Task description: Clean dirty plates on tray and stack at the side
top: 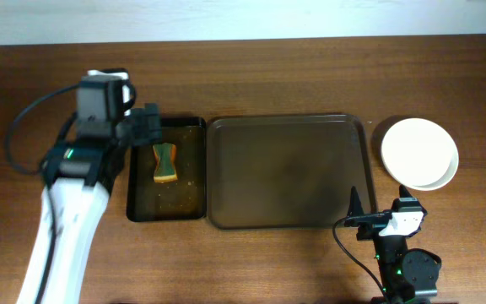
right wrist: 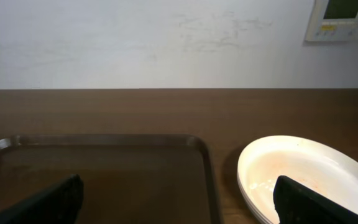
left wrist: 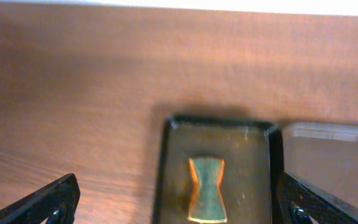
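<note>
A single white plate just off the right short edge of the brown tray (top: 289,169), on the bare table (top: 243,67). The tray itself is lying empty, its long axis running left to right.

I am holding my right claw (top: 380,203) spread wide and empty near the tray's near right corner, facing the gap between tray rim and plate. The plate is lying ahead and slightly right of this claw. Being round, the plate is offering no axis that favours one approach. This claw is by far the nearer one.

My left claw (top: 146,125) is hanging equally wide and empty beyond the tray's left edge, over the far left corner of the black tray (top: 184,190). The sponge (top: 165,163) is lying ahead of it, long axis running along that tray's length.

In the right wrist view the plate is showing a faint warm tint, and I cannot tell residue from light. In this layout, no stack is showing.

Open table is lying right of and beyond the plate, while the tray rim is crowding its left side.
</note>
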Tool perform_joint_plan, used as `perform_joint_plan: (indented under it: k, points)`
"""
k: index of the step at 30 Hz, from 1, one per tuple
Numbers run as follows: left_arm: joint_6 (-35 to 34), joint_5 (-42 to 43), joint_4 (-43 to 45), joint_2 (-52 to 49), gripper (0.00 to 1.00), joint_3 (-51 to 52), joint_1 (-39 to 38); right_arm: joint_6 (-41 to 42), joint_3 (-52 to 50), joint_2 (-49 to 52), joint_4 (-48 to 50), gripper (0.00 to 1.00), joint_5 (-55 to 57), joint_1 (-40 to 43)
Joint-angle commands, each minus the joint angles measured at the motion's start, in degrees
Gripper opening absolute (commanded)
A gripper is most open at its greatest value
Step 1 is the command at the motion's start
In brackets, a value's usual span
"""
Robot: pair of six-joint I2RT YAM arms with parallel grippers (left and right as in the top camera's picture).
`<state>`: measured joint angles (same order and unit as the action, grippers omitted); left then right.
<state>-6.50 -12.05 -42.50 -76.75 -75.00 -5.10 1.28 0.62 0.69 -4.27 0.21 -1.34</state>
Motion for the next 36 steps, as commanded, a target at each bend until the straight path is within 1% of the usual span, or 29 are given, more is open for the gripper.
perform_joint_plan:
  k: [1, 2, 5, 6, 7, 8, 10, 13, 14, 15, 17, 20, 22, 24, 26, 29, 32, 34, 36]
  points:
    - [0.1, -6.0, -2.8, 11.5, 1.00, 0.2, 0.0, 0.3, -0.3, -0.5, -0.4, 0.98, 1.1, -0.5]
    - [0.1, -5.9, -4.3, 15.7, 1.00, 0.9, 0.0, 0.3, -0.3, -0.5, -0.4, 0.98, 1.1, -0.5]
    - [0.1, -5.7, -4.0, 26.8, 1.00, 8.1, 0.0, 0.3, -0.3, -0.5, -0.4, 0.98, 1.1, -0.5]
    - [0.1, -5.6, -1.1, 32.7, 1.00, 14.6, 0.0, 0.3, -0.3, -0.5, -0.4, 0.98, 1.1, -0.5]
    - [0.1, -5.2, 3.9, 37.7, 1.00, 20.2, 0.1, 0.3, -0.3, -0.5, -0.4, 0.98, 1.1, -0.5]
    - [0.1, -2.9, 13.3, 43.6, 1.00, 28.0, 0.7, 0.3, -0.3, -0.5, -0.4, 0.98, 1.1, -0.5]
    - [0.1, 1.8, 30.0, 50.5, 1.00, 38.2, 2.2, 0.3, -0.3, -0.5, -0.4, 0.98, 1.1, -0.5]
    - [0.0, 8.6, 65.2, 61.1, 1.00, 55.7, 3.7, 0.3, -0.3, -0.5, -0.4, 0.98, 1.1, -0.5]
    - [0.0, 9.3, 70.4, 63.3, 1.00, 59.2, 3.7, 0.3, -0.3, -0.5, -0.4, 0.98, 1.1, -0.5]
    - [0.0, 9.3, 73.2, 65.6, 1.00, 62.5, 3.7, 0.3, -0.3, -0.5, -0.4, 0.98, 1.1, -0.5]
    - [0.0, 9.3, 73.3, 69.3, 1.00, 66.9, 3.7, 0.3, -0.3, -0.5, -0.4, 0.98, 1.1, -0.5]
    - [0.0, 8.1, 71.3, 72.5, 1.00, 69.3, 3.7, 0.3, -0.3, -0.5, -0.4, 0.98, 1.1, -0.5]
    - [0.1, 5.5, 64.0, 74.5, 1.00, 69.5, 3.7, 0.3, -0.3, -0.5, -0.4, 0.98, 1.1, -0.5]
    - [0.0, 5.2, 57.0, 76.4, 1.00, 69.5, 3.7, 0.3, -0.3, -0.5, -0.4, 0.98, 1.1, -0.5]
    - [-0.5, 5.2, 55.9, 76.5, 1.00, 70.4, 3.7, 0.3, -0.3, -0.5, -0.4, 0.98, 1.1, -0.5]
    - [-4.2, 5.2, 57.6, 76.5, 1.00, 73.3, 3.7, 0.3, -0.3, -0.5, -0.4, 0.98, 1.1, -0.5]
    - [-4.4, 5.5, 56.3, 76.5, 1.00, 74.6, 3.7, 0.3, -0.3, -0.5, -0.4, 0.98, 1.1, -0.5]
    - [-4.4, 6.4, 51.6, 76.5, 1.00, 74.5, 3.7, 0.3, -0.3, -0.5, -0.4, 0.98, 1.1, -0.5]
    - [-4.4, 9.2, 47.8, 76.5, 1.00, 74.5, 3.7, 0.3, -0.3, -0.5, -0.4, 0.98, 1.1, -0.5]
